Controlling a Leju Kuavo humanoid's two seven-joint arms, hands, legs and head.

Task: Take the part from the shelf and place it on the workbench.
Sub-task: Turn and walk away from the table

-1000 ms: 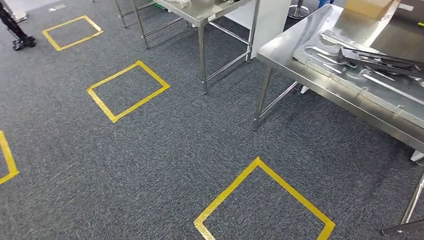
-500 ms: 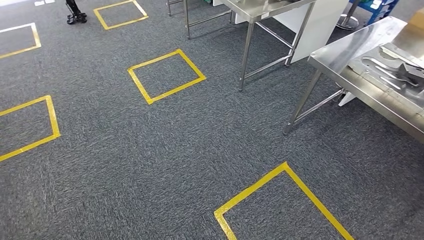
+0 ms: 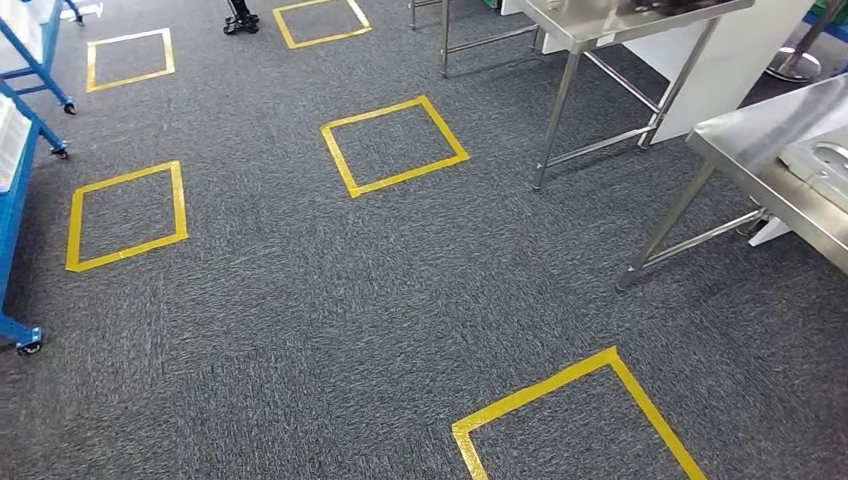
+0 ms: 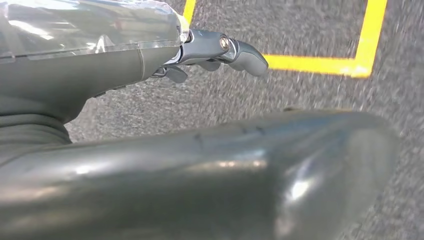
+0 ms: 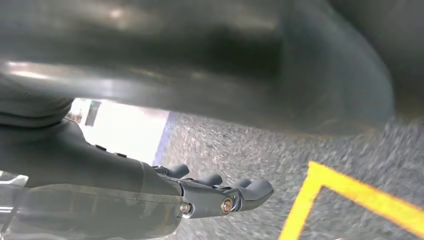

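Observation:
A blue shelf frame on castors (image 3: 22, 175) stands along the left edge of the head view, with pale panels on it; I cannot make out a part there. The steel workbench (image 3: 752, 140) is at the right edge, and a grey metal sheet (image 3: 828, 165) lies on it. My left hand (image 4: 215, 50) hangs over the carpet in the left wrist view, fingers stretched out and holding nothing. In the right wrist view my right hand (image 5: 220, 195) also hangs over the carpet, fingers out, holding nothing.
Grey carpet carries several yellow tape squares, one near me (image 3: 560, 400) and one in the middle (image 3: 392, 145). A second steel table (image 3: 610, 25) stands at the back right. Dark feet or a stand base (image 3: 240, 20) show at the far top.
The camera has swung left: the workbench slid to the right edge, the dark parts on it left the picture, and the blue shelf came in at the left.

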